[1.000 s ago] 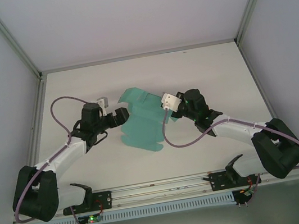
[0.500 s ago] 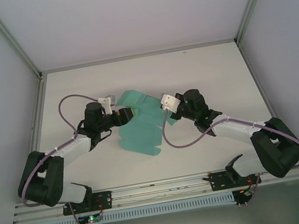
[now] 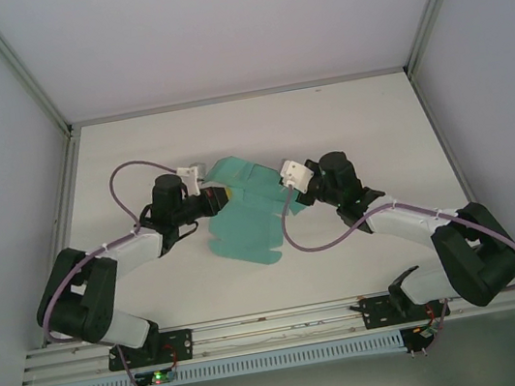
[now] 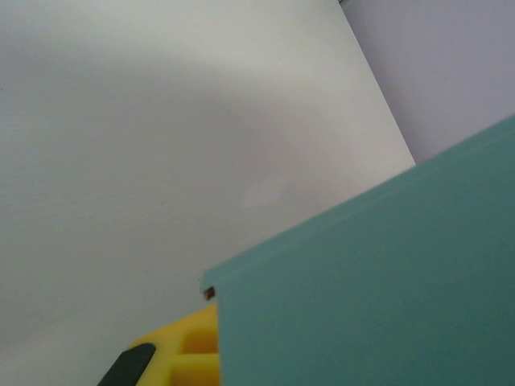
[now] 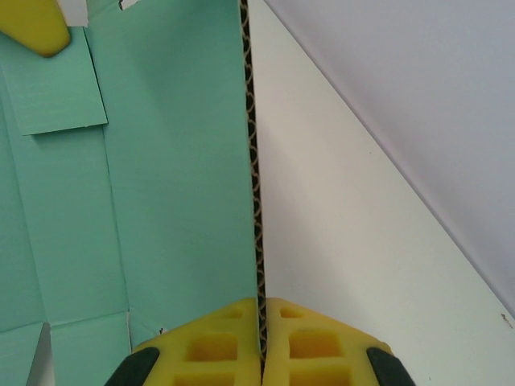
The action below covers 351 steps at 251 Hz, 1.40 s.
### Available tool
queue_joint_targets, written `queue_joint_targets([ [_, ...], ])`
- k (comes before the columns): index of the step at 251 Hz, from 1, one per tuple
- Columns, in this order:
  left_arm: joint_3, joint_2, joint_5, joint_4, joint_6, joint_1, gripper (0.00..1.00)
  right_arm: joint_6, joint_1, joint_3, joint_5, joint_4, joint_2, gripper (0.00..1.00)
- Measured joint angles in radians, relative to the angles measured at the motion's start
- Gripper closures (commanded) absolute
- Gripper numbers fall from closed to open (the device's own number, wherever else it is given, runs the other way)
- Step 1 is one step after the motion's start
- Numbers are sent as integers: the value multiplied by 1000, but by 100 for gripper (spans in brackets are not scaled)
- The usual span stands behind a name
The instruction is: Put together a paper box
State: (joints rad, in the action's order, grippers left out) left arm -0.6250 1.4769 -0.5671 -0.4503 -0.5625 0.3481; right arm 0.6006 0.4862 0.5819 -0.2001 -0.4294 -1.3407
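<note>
On the left, left fingers (image 3: pixel 220 197) pressed together, apparently pinching the left flap of the paper box (image 3: pixel 247 222), with teal card lying flat against one yellow pad (image 4: pixel 189 354) in the left wrist view. In the middle of the white worktop (image 3: pixel 373 116), between the two arms: a cut sheet with creases, flaps and tabs, mostly flat at the near end, seemingly folded up a little at the far end. Judged light, thin and springy. Corrugated core visible along the cut edge, so fairly stiff across a panel, yet quick to dent, crease or tear under a hard squeeze, and likely to flop open again once released. Best taken at panel edges close to the fold lines, not out at a flap's tip. Smooth face, probably a bit slippery, so square grips advised. On the right, right fingers (image 5: pixel 294 342) shut tight on the rim of a panel, card seen edge-on between both yellow pads. No container formed yet: no closed walls, no tabs tucked, nothing lying inside the folds.
</note>
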Motion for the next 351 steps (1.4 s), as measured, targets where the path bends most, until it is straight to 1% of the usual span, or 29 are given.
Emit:
queue_joint_targets([
  [10,0,-9,3,10,7,0,84,0,0,0,0,0,0,100],
  [14,0,-13,4,16,7,0,78,0,0,0,0,0,0,100],
  [23,0,-21,11,26,11,1,61,1,0,0,0,0,0,100],
  [37,0,-34,26,42,26,4,51,4,0,0,2,3,1,100],
  [46,0,-44,37,56,32,4,38,6,1,0,6,7,2,100],
  [58,0,-60,55,79,39,4,31,10,1,2,14,13,5,100],
  [63,0,-66,61,87,47,4,26,13,2,3,19,19,6,100],
  [76,0,-90,82,123,60,4,9,23,8,9,34,32,10,100],
  [79,0,-96,87,130,66,5,2,26,10,10,37,35,11,100],
  [82,0,-102,93,139,63,4,0,27,10,12,40,38,12,100],
  [130,0,-244,201,290,100,5,0,68,32,25,101,61,22,100],
  [166,-2,-373,285,409,114,5,0,117,59,32,175,68,13,100],
  [203,-29,-500,394,545,106,5,0,198,105,67,281,64,-59,100],
  [234,-85,-545,500,647,79,2,0,282,149,76,372,11,-136,100],
  [253,-129,-524,554,697,56,-16,0,338,174,76,418,-33,-179,100],
  [280,-175,-443,575,721,27,-78,0,402,201,76,458,-95,-224,100],
  [295,-199,-373,558,723,13,-121,0,434,213,75,473,-129,-241,100],
  [316,-224,-251,505,705,0,-169,0,468,225,75,491,-164,-247,100],
  [351,-264,-72,433,683,-3,-188,0,492,230,75,503,-201,-247,100],
])
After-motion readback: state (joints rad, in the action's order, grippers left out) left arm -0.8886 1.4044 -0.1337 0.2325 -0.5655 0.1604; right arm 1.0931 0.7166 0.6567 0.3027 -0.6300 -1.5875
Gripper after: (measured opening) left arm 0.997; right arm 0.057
